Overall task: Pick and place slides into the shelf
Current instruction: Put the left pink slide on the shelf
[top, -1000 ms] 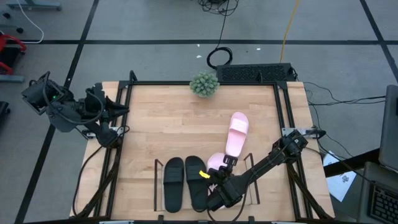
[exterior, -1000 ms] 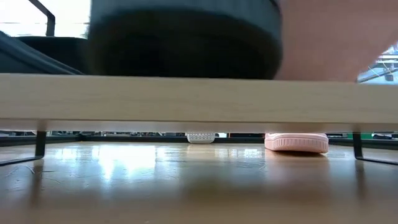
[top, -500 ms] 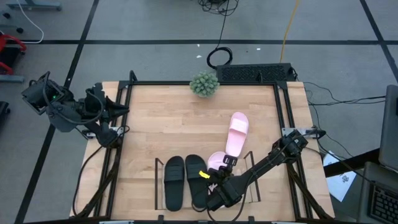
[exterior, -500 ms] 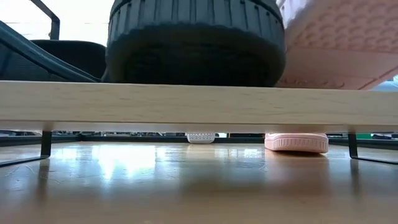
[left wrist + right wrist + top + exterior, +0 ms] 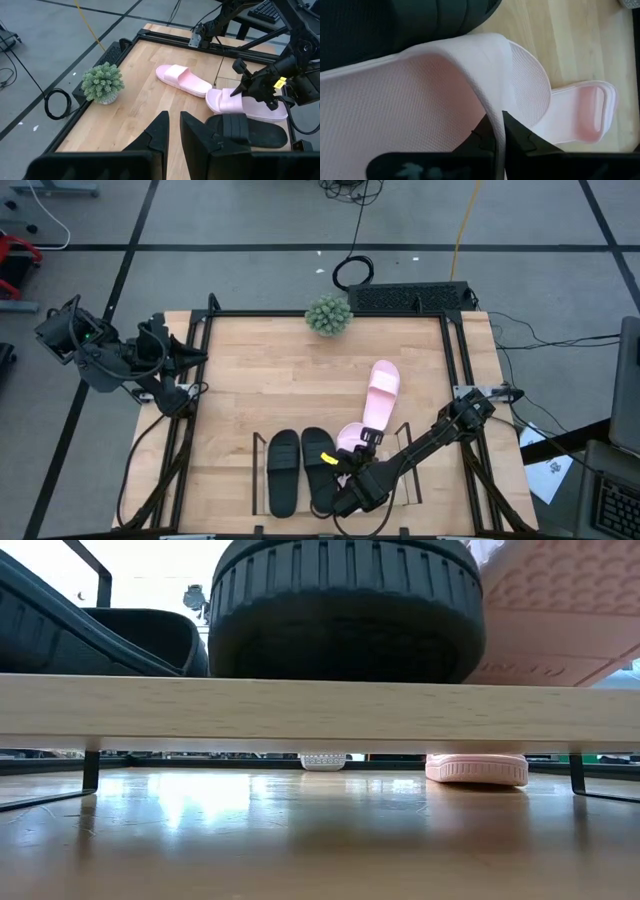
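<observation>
Two black slides (image 5: 284,472) (image 5: 320,470) lie side by side in the low shelf (image 5: 257,480) near the table's front edge. My right gripper (image 5: 352,463) is shut on a pink slide (image 5: 350,440) at the shelf's right part, right of the black pair. In the low view its pink sole (image 5: 550,610) sits tilted above the shelf's pale board (image 5: 300,715). The second pink slide (image 5: 378,392) lies flat on the table beyond it. My left gripper (image 5: 195,358) waits slightly open at the table's left edge. My right gripper pinches the edge of the pink slide's wide strap (image 5: 487,107) between its two fingers. The fingers come from the table's near right side, slanting down. The slide is tilted beside the black slide (image 5: 420,20). Which part of it rests on the shelf, I cannot tell.
A small potted plant (image 5: 328,315) stands at the table's far edge, with a black keyboard-like box (image 5: 410,297) to its right. Black frame rails run along the table's sides. Bare wood lies between the plant and the shelf.
The shelf with the black slides has slid a little toward the table's right edge. My right gripper, still shut on the pink slide, has gone a little the same way.
</observation>
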